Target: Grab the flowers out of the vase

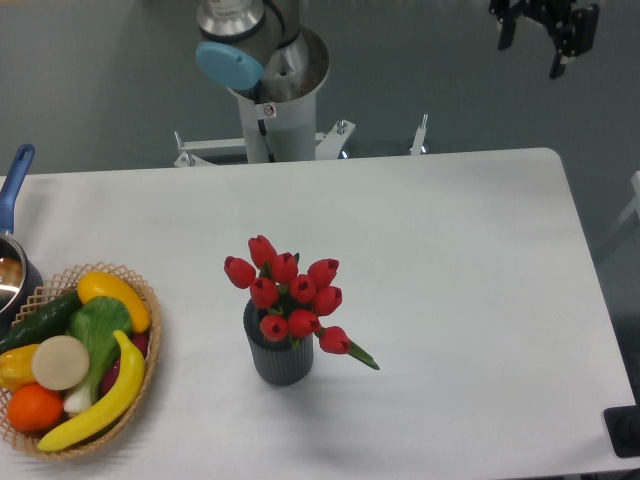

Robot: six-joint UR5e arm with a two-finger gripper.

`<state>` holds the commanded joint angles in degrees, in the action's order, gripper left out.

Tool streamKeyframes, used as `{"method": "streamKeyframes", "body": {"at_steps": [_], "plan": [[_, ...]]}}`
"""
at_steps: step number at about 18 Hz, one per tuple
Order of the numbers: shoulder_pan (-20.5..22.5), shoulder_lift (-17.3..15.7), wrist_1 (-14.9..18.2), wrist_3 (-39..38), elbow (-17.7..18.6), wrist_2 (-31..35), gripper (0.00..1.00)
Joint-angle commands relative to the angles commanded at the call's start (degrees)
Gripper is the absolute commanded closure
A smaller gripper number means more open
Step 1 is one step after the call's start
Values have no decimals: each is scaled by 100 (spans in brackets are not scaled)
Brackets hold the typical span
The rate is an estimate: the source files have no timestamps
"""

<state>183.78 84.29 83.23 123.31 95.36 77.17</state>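
Observation:
The flowers [290, 290], a bunch of red tulip buds on green stems, stand in the vase [278, 360], a small dark grey ribbed cylinder near the middle of the white table [450, 250]. One bud hangs out over the vase's right rim. My gripper [535, 45] is high at the top right, beyond the table's far edge and far from the flowers. Its dark fingers [557, 60] are spread apart with nothing between them.
A woven wicker basket [150, 345] with bananas, an orange and vegetables sits at the front left. A pot with a blue handle [15, 175] is at the left edge. The arm's base [270, 90] rises behind the table. A black object [625, 430] sits at the right front corner.

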Motion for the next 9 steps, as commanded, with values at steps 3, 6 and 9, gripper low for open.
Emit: {"method": "streamKeyframes", "body": {"at_steps": [3,6,9], "plan": [[0,0,9,0,0,0,0],[-26,-9,9,-70,9,-78,0],[9,-9,9,-123,105,-544,0]]}}
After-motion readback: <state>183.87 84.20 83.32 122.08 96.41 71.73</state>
